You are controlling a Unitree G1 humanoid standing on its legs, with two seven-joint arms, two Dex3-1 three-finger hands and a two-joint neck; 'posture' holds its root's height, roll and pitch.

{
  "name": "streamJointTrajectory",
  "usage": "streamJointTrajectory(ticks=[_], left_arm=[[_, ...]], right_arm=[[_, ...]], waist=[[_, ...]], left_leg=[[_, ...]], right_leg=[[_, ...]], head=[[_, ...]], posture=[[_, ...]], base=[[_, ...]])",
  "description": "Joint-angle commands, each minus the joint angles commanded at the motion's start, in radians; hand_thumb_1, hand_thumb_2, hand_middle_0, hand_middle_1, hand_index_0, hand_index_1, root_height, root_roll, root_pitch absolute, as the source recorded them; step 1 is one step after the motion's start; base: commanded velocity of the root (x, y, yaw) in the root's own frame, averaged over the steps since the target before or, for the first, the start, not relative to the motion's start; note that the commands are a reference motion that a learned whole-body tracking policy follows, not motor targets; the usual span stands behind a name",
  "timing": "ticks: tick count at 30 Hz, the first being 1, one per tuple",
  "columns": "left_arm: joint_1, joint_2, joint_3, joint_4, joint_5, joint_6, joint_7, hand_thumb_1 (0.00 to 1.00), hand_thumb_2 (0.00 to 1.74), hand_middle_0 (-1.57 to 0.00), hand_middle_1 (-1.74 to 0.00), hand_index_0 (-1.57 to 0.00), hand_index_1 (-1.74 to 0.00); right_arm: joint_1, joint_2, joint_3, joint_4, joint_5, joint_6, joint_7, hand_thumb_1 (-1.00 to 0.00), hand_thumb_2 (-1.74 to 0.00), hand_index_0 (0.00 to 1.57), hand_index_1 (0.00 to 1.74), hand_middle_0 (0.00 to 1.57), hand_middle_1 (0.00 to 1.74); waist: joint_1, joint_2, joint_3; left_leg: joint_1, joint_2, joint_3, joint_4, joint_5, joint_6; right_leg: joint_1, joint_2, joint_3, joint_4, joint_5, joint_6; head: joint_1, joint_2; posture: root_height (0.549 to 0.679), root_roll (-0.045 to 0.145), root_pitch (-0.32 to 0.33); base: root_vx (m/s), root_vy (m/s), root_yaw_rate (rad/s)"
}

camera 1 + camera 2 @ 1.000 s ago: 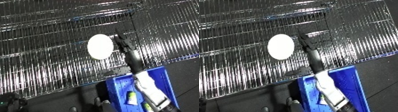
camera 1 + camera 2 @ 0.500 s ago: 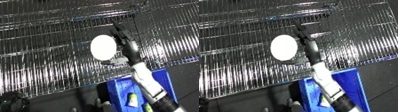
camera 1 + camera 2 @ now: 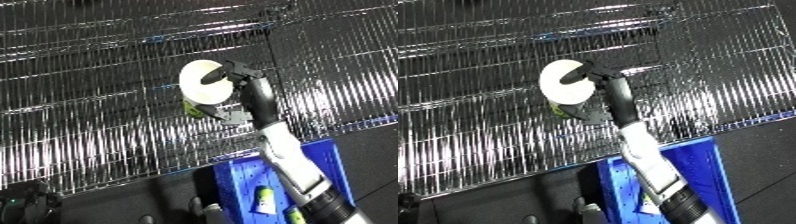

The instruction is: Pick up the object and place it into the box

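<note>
against the shiny wire shelf [image 3: 98,125], near the middle of both views, a white round object [image 3: 206,89] with a pale disc-shaped face sits in the right hand [image 3: 244,87]. black fingers [image 3: 580,74] curl over its upper right edge, and another part of the hand shows below the disc, so the hand is closed around the object. a small patch of yellow-green [image 3: 189,106] peeks out under the disc's lower left edge; i cannot tell what it is, and no writing can be read on it.

compared with half a second ago, the fingers now hook over the front of the disc, where before they stood beside it, and the hand sits a little lower in the view. a second ago the hand lay beside the disc's right edge, with the forearm low over the bin.

the white and silver forearm [image 3: 289,160] runs down from the hand to the lower right, crossing above the blue bin [image 3: 709,165]. the bin stands at the bottom right, below the shelf's front edge, well apart from the held object. inside it lie at least two small things with pale and yellow-green colouring [image 3: 264,198]; their labels are too small to read.

the shelf's wires catch bright glare in streaks. below it the floor [image 3: 115,200] is dark.
</note>
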Motion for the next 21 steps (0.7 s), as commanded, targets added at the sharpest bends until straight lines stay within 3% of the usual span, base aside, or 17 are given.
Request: streamJointTrajectory(ticks=[14, 21], left_arm=[[0.037, 0.009, 0.05, -0.026, 0.016, 0.006, -0.023, 1.0, 1.74, -1.57, -1.74, -1.57, -1.74], [0.096, 0.008, 0.094, -0.056, 0.027, -0.008, -0.02, 1.0, 1.74, -1.57, -1.74, -1.57, -1.74]], right_arm=[[0.153, -0.021, -0.09, -0.192, -0.094, -0.009, -0.037, -0.65, -1.13, 1.02, 1.13, 1.02, 1.13], [0.341, -0.036, -0.19, -0.354, -0.142, -0.058, -0.057, -0.65, -1.13, 1.02, 1.13, 1.02, 1.13]], waist=[[-0.042, -0.02, -0.001], [-0.083, -0.036, -0.02]], left_leg=[[0.06, 0.016, 0.01, -0.048, -0.002, -0.0012], [0.092, 0.03, 0.02, -0.074, -0.01, 0.0018]], right_leg=[[0.06, 0.0123, 0.014, -0.067, 0.019, 0.0106], [0.096, 0.0276, 0.032, -0.111, 0.026, 0.0188]], head=[[0.032, 0.017], [0.046, 0.012]], posture=[[0.607, 0.056, 0.039], [0.615, 0.056, 0.041]], base=[[-0.02, -0.019, -0.107], [-0.016, 0.011, -0.193]])
